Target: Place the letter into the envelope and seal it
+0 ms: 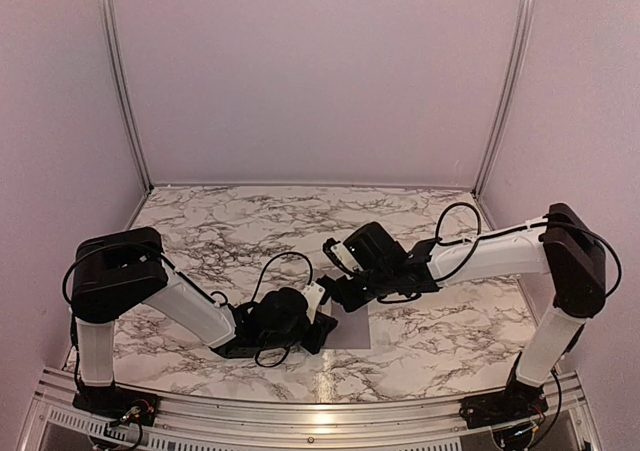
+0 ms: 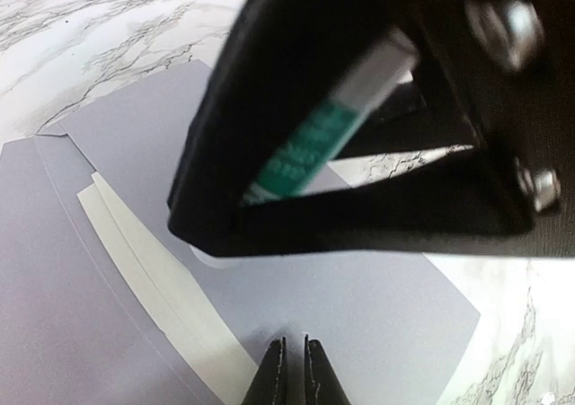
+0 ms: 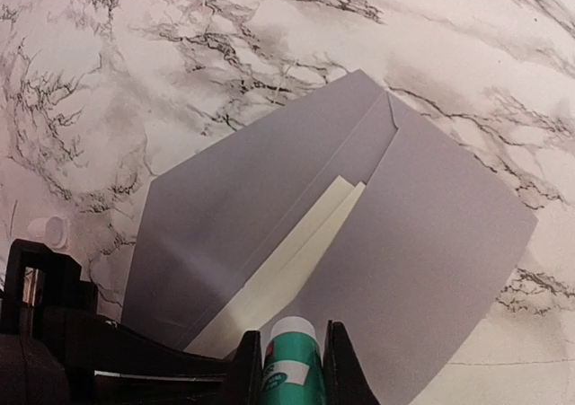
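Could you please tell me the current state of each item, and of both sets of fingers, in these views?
envelope: lying flat, flap open, not sealed.
letter: tucked into the envelope, a cream edge showing at the mouth.
glue stick: held between the right fingers.
left fingers: shut, nothing between them.
right fingers: shut on the glue stick.

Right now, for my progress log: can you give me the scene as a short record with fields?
envelope: flat on table, flap open
letter: mostly inside envelope, cream edge showing at mouth
tube: green-white, held in right jaws, tip toward envelope
left jaws: shut, empty, over envelope
seal: not yet done
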Controlling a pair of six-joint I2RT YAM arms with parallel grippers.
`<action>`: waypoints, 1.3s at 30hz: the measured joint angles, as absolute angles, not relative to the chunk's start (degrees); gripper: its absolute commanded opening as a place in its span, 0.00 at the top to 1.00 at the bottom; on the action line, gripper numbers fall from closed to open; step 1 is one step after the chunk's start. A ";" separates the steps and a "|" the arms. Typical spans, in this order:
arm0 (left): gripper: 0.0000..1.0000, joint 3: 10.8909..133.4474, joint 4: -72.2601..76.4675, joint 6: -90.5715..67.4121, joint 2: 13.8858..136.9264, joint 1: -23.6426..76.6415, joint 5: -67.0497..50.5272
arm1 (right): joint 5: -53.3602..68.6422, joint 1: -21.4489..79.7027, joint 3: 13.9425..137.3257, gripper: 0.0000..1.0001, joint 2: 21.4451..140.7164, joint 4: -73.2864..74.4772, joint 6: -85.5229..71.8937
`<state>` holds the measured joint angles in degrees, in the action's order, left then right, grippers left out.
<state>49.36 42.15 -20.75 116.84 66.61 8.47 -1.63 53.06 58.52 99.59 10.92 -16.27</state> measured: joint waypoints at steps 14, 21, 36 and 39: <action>0.91 49.34 42.13 -20.23 116.81 66.59 8.58 | 2.55 52.01 58.54 1.00 102.39 8.80 -16.43; 0.91 49.34 42.11 -20.58 116.81 66.59 8.71 | 3.42 51.79 58.54 1.00 103.24 8.25 -16.43; 0.92 49.43 42.19 -22.31 117.10 65.67 11.22 | 3.68 49.84 61.17 1.00 106.06 6.02 -14.31; 0.92 49.43 42.19 -22.52 117.10 65.67 11.44 | 2.94 49.74 61.28 1.00 106.06 6.11 -13.78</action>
